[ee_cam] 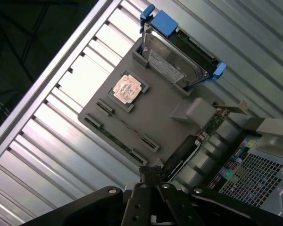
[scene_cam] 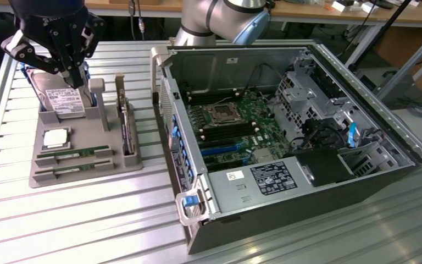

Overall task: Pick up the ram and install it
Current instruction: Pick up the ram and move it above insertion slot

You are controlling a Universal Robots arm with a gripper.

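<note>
Gripper: at the exterior view's left, hanging above the grey holder, over the holder's hard-drive end. Jaws pressed together, nothing pinched. The wrist view shows it well above the holder, touching no part.

Holder rests on the slatted metal table.

Hard drive: stands tilted in the holder's end slot, with a blue carrier around it. In the exterior view it is right under the gripper.

Processor chip: square, silver, flat in a recess of the holder, between the hard drive and the ram slots.

Ram: long green stick with dark chips, seated in a slot at the holder's end opposite the hard drive. A second ram stick sits parallel just beside it, on the holder's outer edge. Both are in the holder, apart from the gripper and not in the computer. In the wrist view they read as thin lines between end clips, probably edge-up, hard to confirm.

Expansion card: upright on its edge along the holder's side nearest the computer.

Robot arm: grey, beyond the holder, behind the case's back corner.

PC case: open, lying on its side, just beside the holder on the exterior view's right. Motherboard exposed inside.
</note>
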